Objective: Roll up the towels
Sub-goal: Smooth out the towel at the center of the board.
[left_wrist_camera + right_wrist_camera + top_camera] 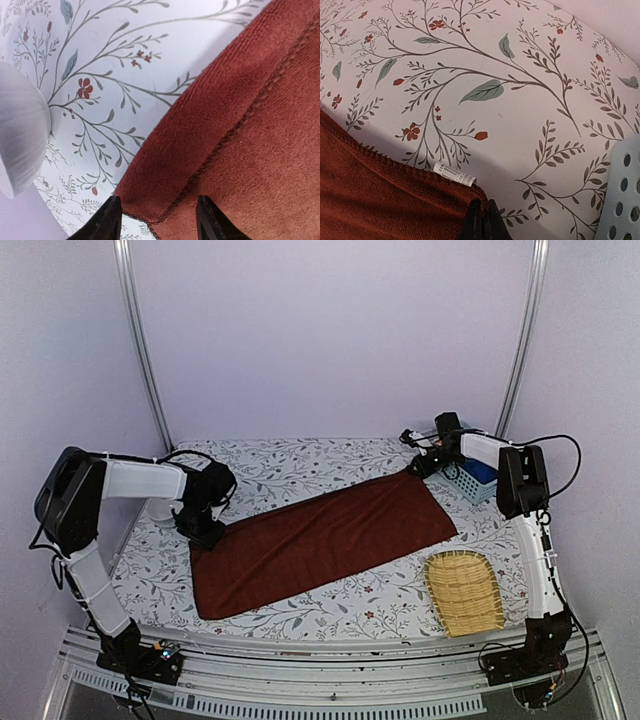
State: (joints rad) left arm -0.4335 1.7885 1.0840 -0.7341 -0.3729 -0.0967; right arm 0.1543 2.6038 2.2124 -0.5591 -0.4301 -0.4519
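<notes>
Item: dark reddish-brown terry towel (320, 540) lay flat on floral-print desk (300, 465), long axis left-to-right | right end effector (482, 220) clamped tight on far-right corner | left end effector (157, 215), jaws parted, astride left hem

Tabletop (300, 465) covered in white cloth with a grey-green leaf and small red flower print, also fills the wrist views. Woven bamboo tray (463, 592) lies flat near the front right corner, long side running front to back. Pale blue perforated plastic basket (466, 483) at the far right corner; its holed wall (622, 200) shows in the right wrist view. White rounded object (160, 508) at the left edge, type unclear. Two metal poles (145, 350) rise at the far corners. Metal rail (330, 650) runs along the front edge.
</notes>
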